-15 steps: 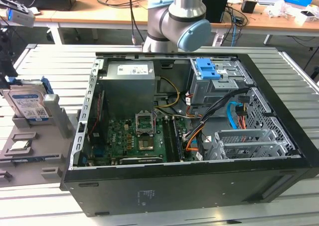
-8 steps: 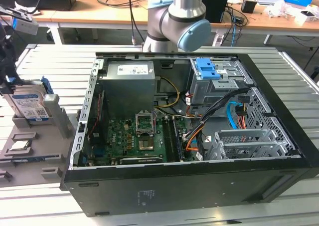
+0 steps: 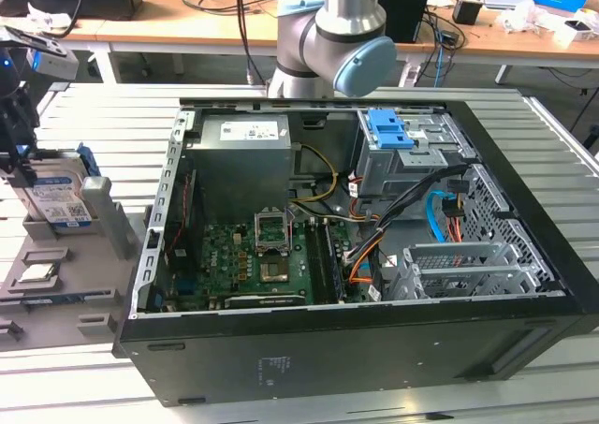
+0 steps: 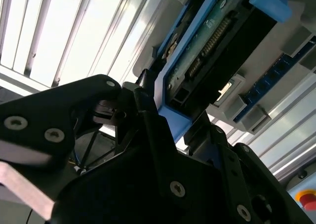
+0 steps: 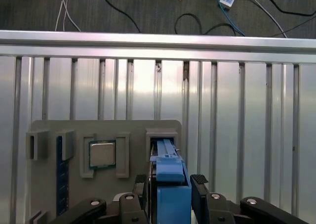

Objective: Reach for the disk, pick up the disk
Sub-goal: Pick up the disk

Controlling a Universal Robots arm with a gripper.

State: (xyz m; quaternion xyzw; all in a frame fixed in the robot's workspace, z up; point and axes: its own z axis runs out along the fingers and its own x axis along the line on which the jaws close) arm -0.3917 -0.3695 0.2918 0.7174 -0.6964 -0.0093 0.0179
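Observation:
The disk (image 3: pixel 58 204) is a silver hard drive with a white-and-blue label and blue rails. It stands on edge in a slot of the grey holder plate (image 3: pixel 56 288) at the exterior view's far left. My gripper (image 3: pixel 23 167) comes down on it from above. In the first wrist view the black fingers (image 5: pixel 199 183) press on both sides of the disk's blue rail (image 5: pixel 172 184). In the second wrist view the disk (image 4: pixel 207 51) shows its connector edge just past the gripper (image 4: pixel 173 120).
A square processor chip (image 5: pixel 102 154) lies in a recess of the holder beside the disk's slot. The open computer case (image 3: pixel 356 349) takes up the middle of the slatted metal table (image 5: pixel 237 135), with a blue latch plate (image 3: pixel 390 129) inside. The arm's joint (image 3: pixel 337 40) rises behind the case.

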